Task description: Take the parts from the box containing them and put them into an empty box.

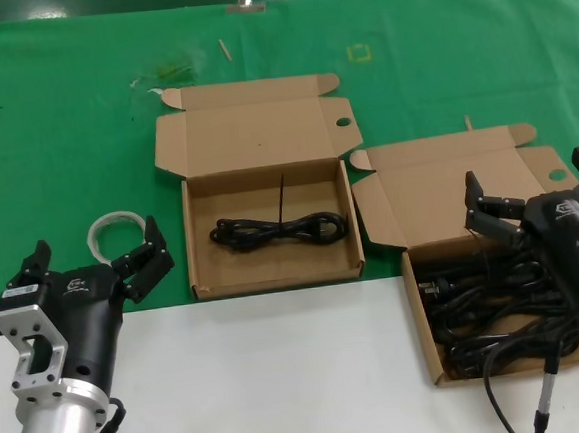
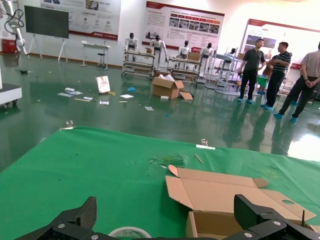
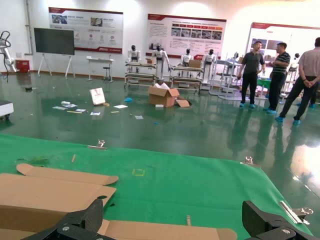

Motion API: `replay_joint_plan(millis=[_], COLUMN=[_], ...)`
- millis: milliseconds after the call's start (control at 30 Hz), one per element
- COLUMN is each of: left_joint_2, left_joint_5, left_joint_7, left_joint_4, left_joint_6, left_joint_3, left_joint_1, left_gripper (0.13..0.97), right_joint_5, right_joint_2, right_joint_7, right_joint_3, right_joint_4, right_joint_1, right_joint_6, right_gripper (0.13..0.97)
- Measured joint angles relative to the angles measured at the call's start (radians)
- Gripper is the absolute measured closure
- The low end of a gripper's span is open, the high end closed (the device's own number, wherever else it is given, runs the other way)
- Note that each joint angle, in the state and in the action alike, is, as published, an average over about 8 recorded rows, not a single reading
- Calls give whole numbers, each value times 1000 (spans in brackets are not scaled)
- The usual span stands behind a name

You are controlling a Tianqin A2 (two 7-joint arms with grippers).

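Right tool (image 1: 528,193) spread wide, empty, above cord-filled box (image 1: 435,350); left tool (image 1: 97,262) spread, idle; middle box (image 1: 202,274) holding one cord (image 1: 279,229).

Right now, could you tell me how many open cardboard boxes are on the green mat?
2. One box sits at the centre, holding a single black cord. The other box is to its right, below the right hand, filled with tangled cords.
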Motion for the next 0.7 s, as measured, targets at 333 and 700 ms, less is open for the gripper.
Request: replay_joint_plan(millis=[333, 700], left_joint_2=[0, 0], left_joint_5=[0, 0], left_joint_7=[0, 0], left_joint_4=[0, 0], left_joint_6=[0, 0], left_joint_3=[0, 0], left_joint_1=[0, 0], left_gripper=[132, 132], right_joint_5=[0, 0], right_joint_2=[0, 0], right_joint_7=[0, 0], right_joint_3=[0, 0], right_joint_4=[0, 0], right_joint_1=[0, 0], right_joint_6=[0, 0], right_gripper=[129, 129])
